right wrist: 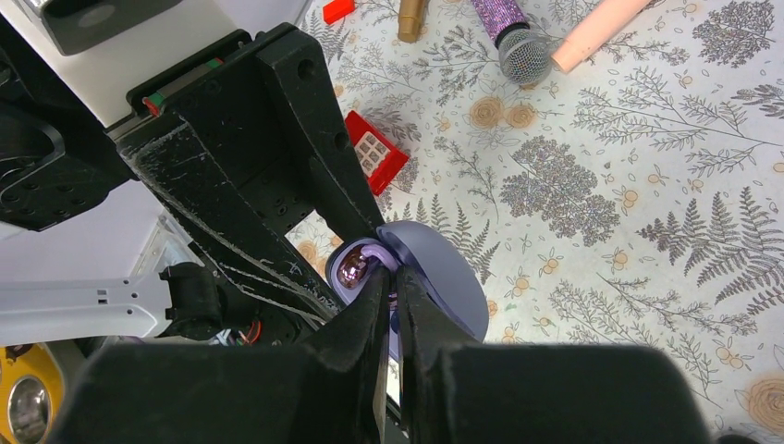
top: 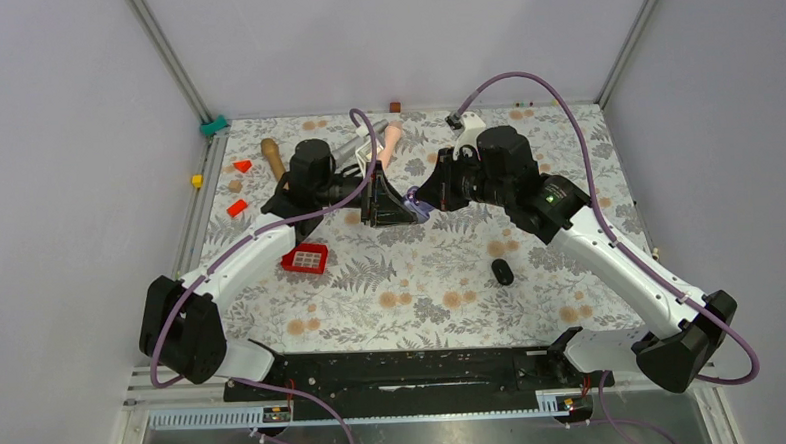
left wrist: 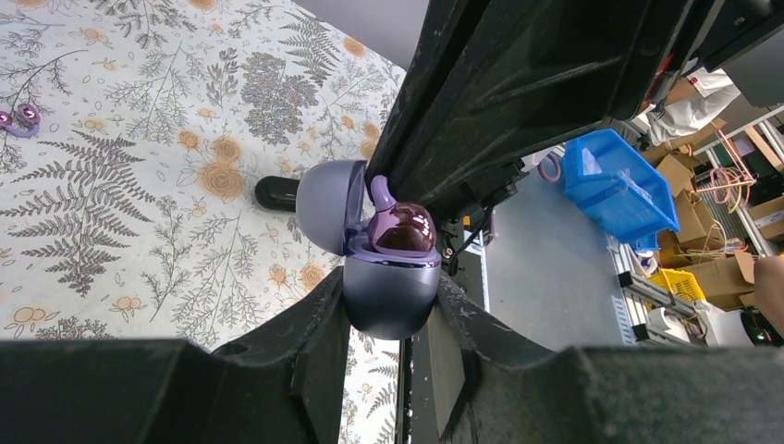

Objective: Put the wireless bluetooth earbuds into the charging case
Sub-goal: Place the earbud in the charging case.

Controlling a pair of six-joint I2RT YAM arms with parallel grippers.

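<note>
The charging case [left wrist: 393, 277] is clamped by its lower shell in the left gripper [left wrist: 390, 307], lid [left wrist: 325, 205] swung open, raised above the middle of the table a little toward the far side. One earbud [left wrist: 404, 228], glossy and dark with a lavender tip, sits in the case's well. The right gripper [right wrist: 392, 287] comes in from the other side with its fingers drawn almost together, pinching that lavender tip.

The table [top: 423, 316] is covered with a pale cloth printed with ferns and orange flowers, and plain grey walls [top: 381, 42] on metal posts close it in on three sides.

Bare cloth runs from below the case to the near edge, with a red tray [top: 306, 258] to its left and a black oval object [top: 502, 271] to its right. Loose things crowd the far left: a wooden pin [top: 273, 157], red blocks [top: 236, 208], a peach cylinder [top: 391, 142] and a microphone [right wrist: 518, 51].

From above, the case is only a lavender sliver between the two black grippers. Both wrist views show the bud seated; the left alone shows a small purple piece [left wrist: 18, 118] lying on the cloth that I cannot identify, and a blue bin [left wrist: 615, 190] beyond the table edge.
</note>
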